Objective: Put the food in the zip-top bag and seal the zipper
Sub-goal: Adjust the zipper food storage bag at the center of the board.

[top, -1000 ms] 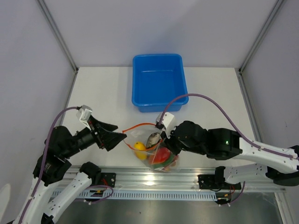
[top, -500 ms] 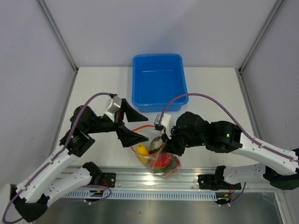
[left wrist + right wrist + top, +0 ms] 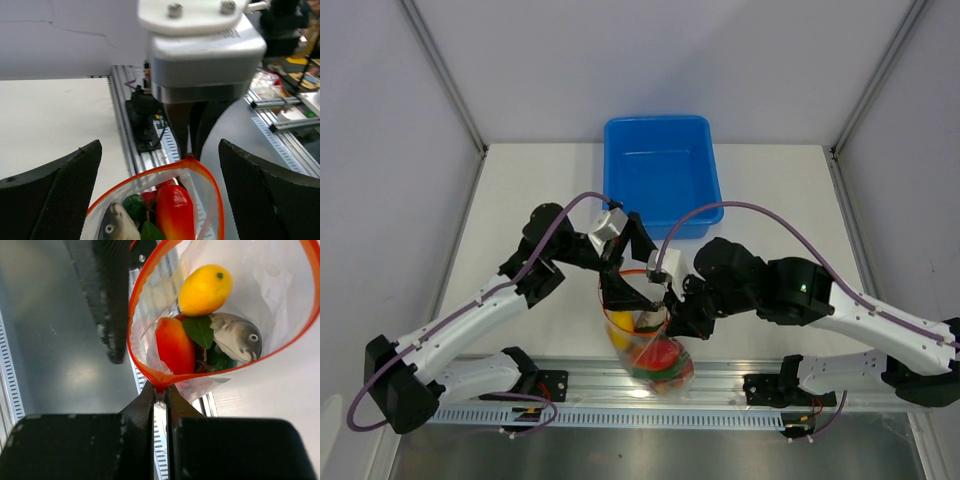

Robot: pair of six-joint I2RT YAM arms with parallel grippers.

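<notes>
The clear zip-top bag point(image 3: 652, 350) hangs open at the table's near edge. It holds a yellow fruit point(image 3: 205, 289), a red-orange piece point(image 3: 175, 346), a grey fish point(image 3: 236, 336) and green bits point(image 3: 199, 330). My right gripper point(image 3: 161, 389) is shut on one end of the orange-red zipper point(image 3: 136, 305), and it shows in the top view point(image 3: 671, 300) at the bag's right. My left gripper point(image 3: 160, 146) is wide open, its fingers point(image 3: 55, 197) either side of the bag mouth without touching it. In the top view it point(image 3: 628, 290) is just above the bag.
A blue tub point(image 3: 616, 185) stands at the back middle of the white table point(image 3: 520, 200). The aluminium rail point(image 3: 620, 385) with the arm bases runs under the bag along the near edge. Grey walls close in both sides.
My left arm swung from the left side to over the bag mouth, still open. My right gripper kept its hold on the zipper end, and the bag shifted slightly toward the near edge.
</notes>
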